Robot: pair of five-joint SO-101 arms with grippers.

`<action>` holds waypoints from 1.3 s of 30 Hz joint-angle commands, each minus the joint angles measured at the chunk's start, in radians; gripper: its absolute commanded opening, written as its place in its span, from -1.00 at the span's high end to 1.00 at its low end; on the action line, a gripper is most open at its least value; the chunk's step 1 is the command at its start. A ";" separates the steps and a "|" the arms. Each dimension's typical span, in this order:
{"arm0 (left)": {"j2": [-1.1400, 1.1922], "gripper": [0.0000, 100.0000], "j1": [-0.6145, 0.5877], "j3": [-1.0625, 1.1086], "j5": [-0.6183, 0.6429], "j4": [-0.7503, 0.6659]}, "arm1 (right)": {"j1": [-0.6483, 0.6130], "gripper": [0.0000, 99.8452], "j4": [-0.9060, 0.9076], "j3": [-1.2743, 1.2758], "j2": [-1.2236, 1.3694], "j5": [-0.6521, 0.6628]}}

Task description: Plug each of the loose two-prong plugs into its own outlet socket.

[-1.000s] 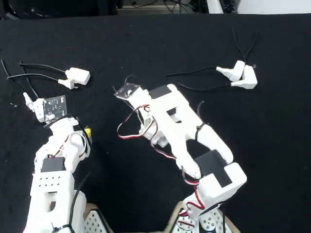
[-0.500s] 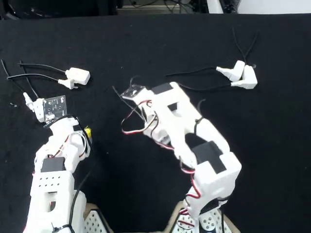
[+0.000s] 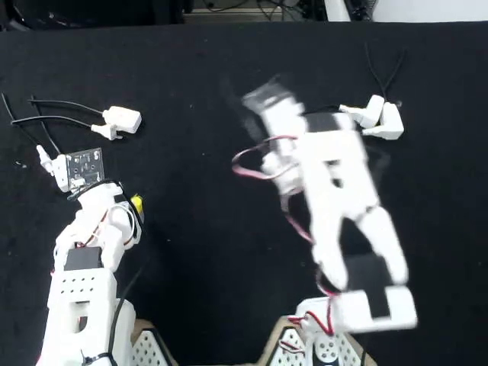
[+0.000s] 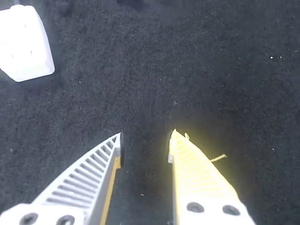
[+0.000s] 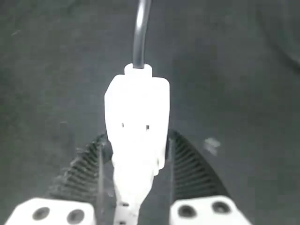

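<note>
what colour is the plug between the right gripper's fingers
White plug, black cord; clearest in right wrist view.

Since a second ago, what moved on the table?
The right gripper, shut on a white plug, swung across the table toward the plug pair on the right. The left gripper stayed open and still, and the left plugs did not move.

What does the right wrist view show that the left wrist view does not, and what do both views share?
Right wrist view, not the left: a white connector on a black cord, clamped in the right end effector between dark ribbed fingers.
Left wrist view, not the right: a white socket block lying on the table beyond the left end effector, which is open and holds nothing.
Both: the black table cover beneath an end effector.
</note>
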 commanded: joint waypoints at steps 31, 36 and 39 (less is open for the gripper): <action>-0.009 0.65 -0.007 -0.002 0.005 -0.017 | 0.600 0.98 0.109 -1.310 0.889 0.143; -0.009 0.65 -0.005 -0.002 0.005 -0.017 | 0.638 0.98 0.176 -1.623 1.081 0.143; -0.009 0.65 -0.005 -0.002 0.005 -0.017 | 0.660 0.98 0.213 -1.773 1.168 0.144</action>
